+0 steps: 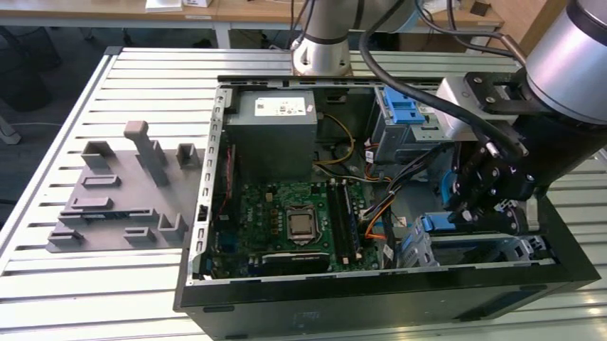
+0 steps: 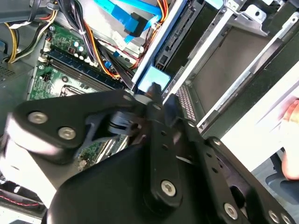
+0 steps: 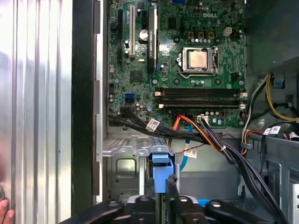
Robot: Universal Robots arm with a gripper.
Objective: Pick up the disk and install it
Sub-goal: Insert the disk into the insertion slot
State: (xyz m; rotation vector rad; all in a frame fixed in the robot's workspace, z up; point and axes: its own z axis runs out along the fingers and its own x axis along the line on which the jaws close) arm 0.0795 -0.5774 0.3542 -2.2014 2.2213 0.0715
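1. The step in hand looks like the pickup, not the install. In the first wrist view the gripper point(image 3: 160, 183) has its fingers closing in on the blue plastic end of the disk point(image 3: 161, 169), not yet pinching it.
2. In the exterior view the gripper hangs low inside the open computer case point(image 1: 220, 177), at its near corner on the exterior view's right. The disk's blue rail point(image 1: 441, 222) shows just beside the gripper.
3. In the first wrist view the disk sits at the mouth of the grey metal drive cage point(image 3: 122, 161). I cannot tell how far it is seated.
4. A bundle of black and orange cables point(image 3: 210, 140) runs just beyond the cage, between it and the motherboard point(image 3: 187, 56).
5. As I judge it, the install calls for holding the disk square to the cage walls so that its rails follow the guides. It also calls for a straight, steady push with the grip firm on the plastic, and for keeping the cables out of the path.
6. A person's fingertips point(image 3: 3, 215) rest at the table edge, well apart from the gripper.
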